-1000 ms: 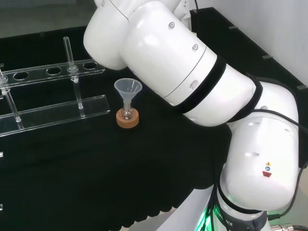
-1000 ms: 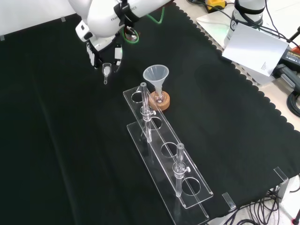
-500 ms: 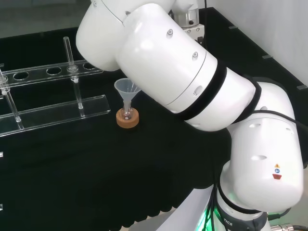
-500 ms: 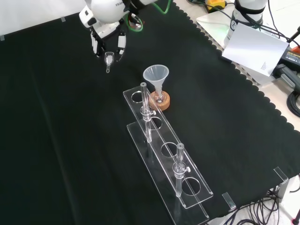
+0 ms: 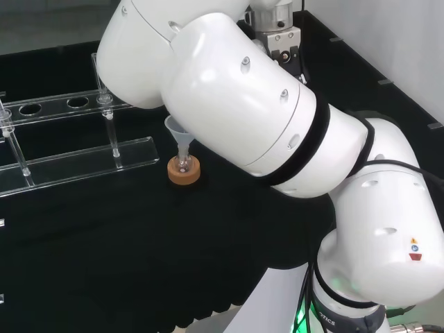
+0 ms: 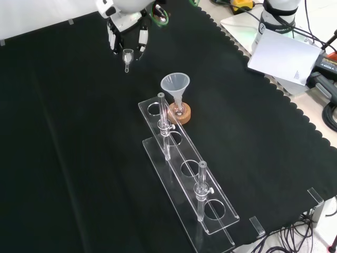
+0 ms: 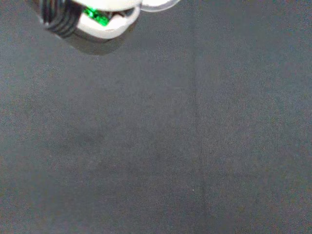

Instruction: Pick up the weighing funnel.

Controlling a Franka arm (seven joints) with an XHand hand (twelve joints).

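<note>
Front view: hand [image 6: 125, 21] at 12 o'clock of the frame, fingers [image 6: 141, 41] curled down on both sides of the weighing funnel [image 6: 127, 54] and pinching it near the cup, stem pointing down. The piece looks clear of the cloth [image 6: 68, 158] (a judgement, I see no contact line to confirm it). It sits at roughly 10 o'clock from the funnel [image 6: 175, 83], well apart. The funnel stands mouth up in its flask [image 6: 178, 109] on the cork ring [image 6: 181, 114]. A clear rack [image 6: 181, 168] with upright tubes [image 6: 164, 132] runs off toward 5 o'clock from the cork ring. Wrist view has bare cloth under the palm. The pick reads as essentially done, with only a clean carry to come. Risks from here:

1. Slip. Smooth clear ware is held on a small contact patch, so a sharp arm move or any easing of the pinch could let it drop or slide out.
2. Rotation in the pinch. With the stem hanging low, a jolt could swing it and tilt the cup.
3. Collision. Any travel toward 4 to 5 o'clock brings the stem toward the funnel rim and the tall tubes. A low pass could clip them and tip the flask off its ring.
4. If dropped, the piece would be hard to find again on black cloth, because it is clear.
</note>
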